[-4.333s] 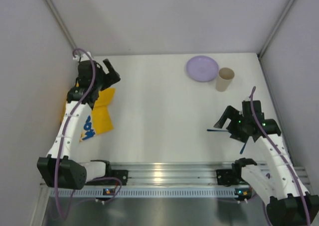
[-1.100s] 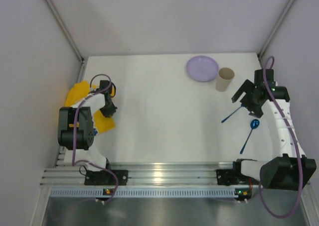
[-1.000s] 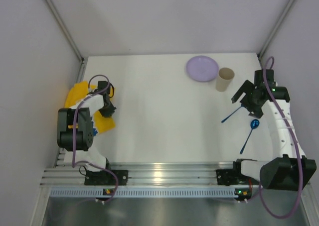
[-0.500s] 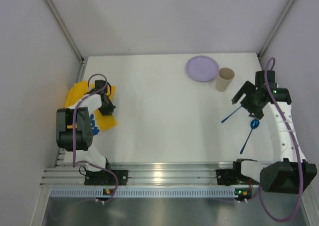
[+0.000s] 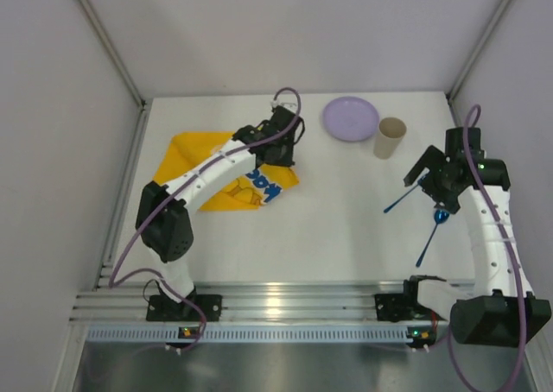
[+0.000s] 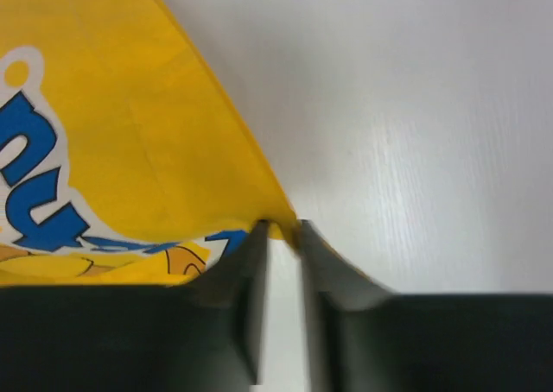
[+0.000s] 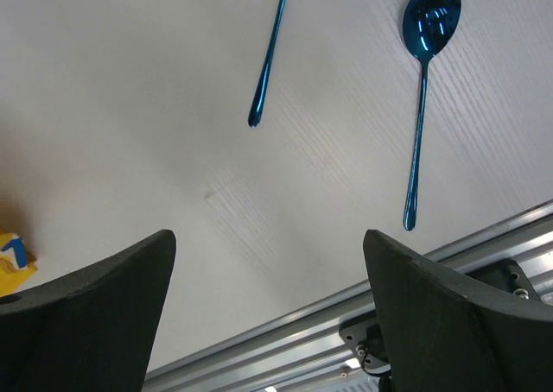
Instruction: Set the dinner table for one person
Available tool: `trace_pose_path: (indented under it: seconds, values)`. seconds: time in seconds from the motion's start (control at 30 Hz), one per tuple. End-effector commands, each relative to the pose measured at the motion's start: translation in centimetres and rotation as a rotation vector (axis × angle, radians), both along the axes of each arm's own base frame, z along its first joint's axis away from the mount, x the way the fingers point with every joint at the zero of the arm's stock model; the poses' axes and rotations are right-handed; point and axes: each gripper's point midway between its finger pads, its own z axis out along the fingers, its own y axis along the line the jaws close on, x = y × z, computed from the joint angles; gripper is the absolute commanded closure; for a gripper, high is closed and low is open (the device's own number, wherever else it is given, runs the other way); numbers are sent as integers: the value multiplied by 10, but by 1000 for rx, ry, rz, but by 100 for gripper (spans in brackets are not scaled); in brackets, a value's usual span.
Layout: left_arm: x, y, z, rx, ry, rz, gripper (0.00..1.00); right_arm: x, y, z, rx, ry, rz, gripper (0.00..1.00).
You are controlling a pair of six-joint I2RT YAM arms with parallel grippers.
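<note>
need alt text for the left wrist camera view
The left claw pinches the corner of a yellow cloth mat with blue cartoon lettering, its two dark fingers nearly closed on the fabric. The mat spreads to the left over the plain white matte tabletop, which fills the right of the view.

Bare run of surface [image 5: 337,228] from the yellow mat [image 5: 199,150] rightward to the blue utensil [image 5: 399,202] and blue spoon [image 5: 430,239], near side bounded by the rail [image 5: 285,299]. Far right crowded: purple plate [image 5: 351,118] and tan cup [image 5: 389,137] just beside each other, wall close. Left arm [image 5: 216,163] lies diagonally over the mat; right tool [image 5: 425,174], fingers spread wide, hangs over the utensil's far end.
</note>
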Motion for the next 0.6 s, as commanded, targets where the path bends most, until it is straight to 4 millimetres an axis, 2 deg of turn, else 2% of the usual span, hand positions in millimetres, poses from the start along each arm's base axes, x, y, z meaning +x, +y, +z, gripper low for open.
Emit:
trace_pose_path:
  seconds: [0.0,0.03,0.07,0.1,0.17,0.23,0.3,0.33,0.37,0.4,0.43,0.47,0.5,0.53,0.57]
  values:
    - [-57,-25,-62,130,225,-149,63,-6,2,1,-10,-2,21,9]
    - [-66,-39,-71,102,256,-180,23,-7,3,-1,-8,3,24,9]
    - [-73,-46,-75,98,261,-201,2,-7,3,-3,-6,7,27,9]
    - [-84,-53,-80,98,272,-223,1,-7,4,-3,-4,8,29,9]
    - [-89,-62,-67,39,248,-223,1,-4,5,-3,-1,4,36,9]
    - [-89,-57,-45,-6,198,-188,1,0,7,-2,4,0,51,9]
    - [-81,-44,-26,-38,152,-123,1,9,20,4,49,-34,103,9]
    - [-80,-36,-2,-90,110,-98,1,15,29,5,80,-53,151,8]
    - [-73,-18,0,-114,102,-40,1,26,50,12,154,-103,227,8]
    - [-72,-5,21,-183,66,6,1,30,70,12,196,-115,298,7]
    - [-70,7,26,-217,53,43,1,34,83,12,236,-125,341,6]
    - [-62,35,15,-231,57,120,1,38,108,18,308,-156,425,6]
    - [-63,48,28,-288,18,149,1,41,121,14,346,-144,461,5]
    - [-63,60,25,-299,4,177,2,44,142,14,382,-159,521,5]
    - [-65,87,2,-283,35,247,1,42,158,14,429,-152,569,5]
